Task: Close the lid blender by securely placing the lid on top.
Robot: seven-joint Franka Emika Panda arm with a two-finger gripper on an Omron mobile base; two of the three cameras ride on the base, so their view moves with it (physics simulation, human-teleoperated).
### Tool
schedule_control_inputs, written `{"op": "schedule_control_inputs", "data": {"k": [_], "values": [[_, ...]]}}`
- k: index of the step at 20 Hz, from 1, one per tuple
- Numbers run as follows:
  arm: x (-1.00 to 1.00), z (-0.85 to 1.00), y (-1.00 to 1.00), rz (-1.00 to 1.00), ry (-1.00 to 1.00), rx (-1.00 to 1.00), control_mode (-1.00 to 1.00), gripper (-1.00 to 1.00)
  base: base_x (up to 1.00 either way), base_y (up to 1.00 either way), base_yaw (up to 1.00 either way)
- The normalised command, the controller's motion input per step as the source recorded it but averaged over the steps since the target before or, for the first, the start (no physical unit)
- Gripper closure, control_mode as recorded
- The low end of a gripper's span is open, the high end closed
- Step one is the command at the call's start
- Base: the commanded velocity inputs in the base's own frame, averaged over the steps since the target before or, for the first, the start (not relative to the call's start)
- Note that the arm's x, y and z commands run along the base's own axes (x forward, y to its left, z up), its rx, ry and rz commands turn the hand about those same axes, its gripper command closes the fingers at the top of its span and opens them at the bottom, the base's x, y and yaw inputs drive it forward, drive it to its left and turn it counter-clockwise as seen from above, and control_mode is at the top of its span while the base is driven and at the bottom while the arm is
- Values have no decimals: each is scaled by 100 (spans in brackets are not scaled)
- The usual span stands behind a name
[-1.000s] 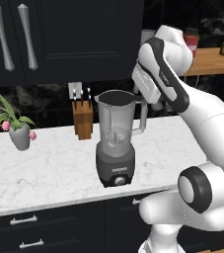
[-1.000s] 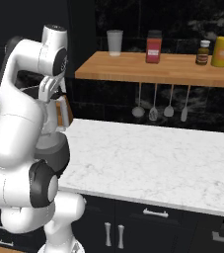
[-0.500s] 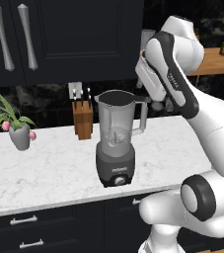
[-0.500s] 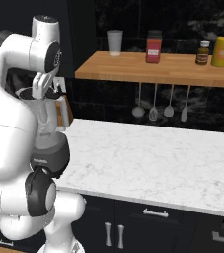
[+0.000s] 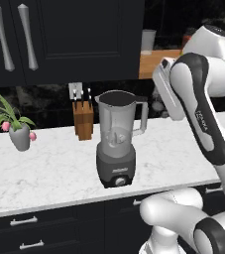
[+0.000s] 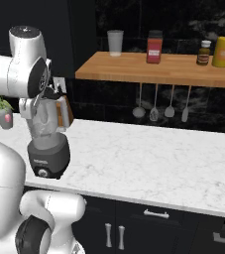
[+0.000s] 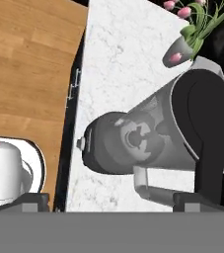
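Hand view is showing the lid (image 7: 208, 129) already sitting in the mouth of the blender (image 7: 148, 138), off to one side of the gripper (image 7: 111, 200). The gripper is hovering beside it, holding nothing; its jaw width cannot be told.

Both base views look forward-down from behind the arm, sharing the blender (image 5: 116, 144) and counter (image 6: 148, 158). Hand view looks steeply down, close over the jar.
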Motion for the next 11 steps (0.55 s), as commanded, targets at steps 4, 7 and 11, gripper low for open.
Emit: {"op": "schedule_control_inputs", "data": {"k": [4, 7, 11], "values": [[-15, -2, -92, -7, -6, 0, -100, -100, 0, 0, 0], [-5, -16, -100, -7, -2, 0, -100, -100, 0, 0, 0], [0, -19, -79, -4, 0, 0, -100, -100, 0, 0, 0]]}}
